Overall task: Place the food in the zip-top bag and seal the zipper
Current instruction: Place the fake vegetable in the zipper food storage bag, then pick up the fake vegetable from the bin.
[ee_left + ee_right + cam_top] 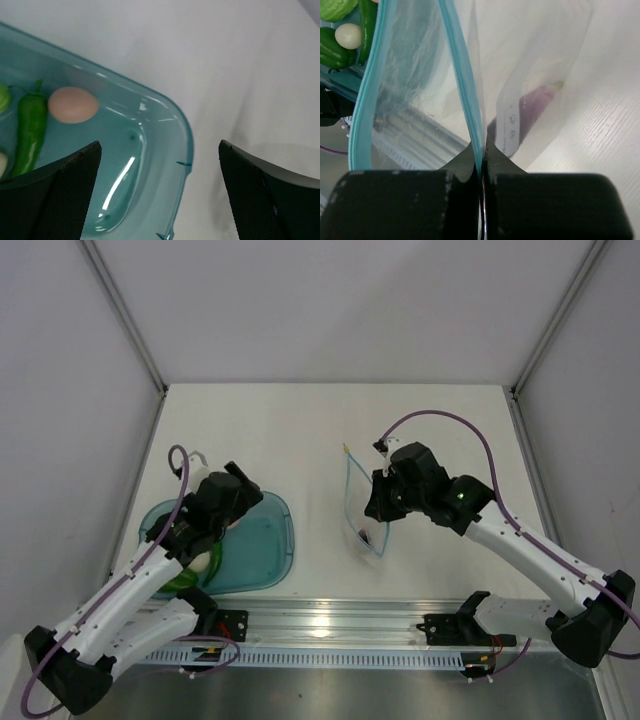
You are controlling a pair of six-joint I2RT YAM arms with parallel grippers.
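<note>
The clear zip-top bag (362, 502) hangs over the table's middle, its light-blue zipper (465, 90) spread open. My right gripper (481, 150) is shut on one edge of that strip; it shows from above too (378, 508). A purple eggplant (535, 107) lies inside the bag. My left gripper (160, 150) is open and empty above the teal tray's corner (175, 130); from above it is over the tray (228, 502). In the tray lie a long green vegetable (30, 130) and a pale orange oval piece (73, 105).
The teal tray (265, 550) sits at the near left. More green foods (337, 7) and a small white ball (347, 36) lie in it, partly under my left arm. A metal rail (330, 625) runs along the near edge.
</note>
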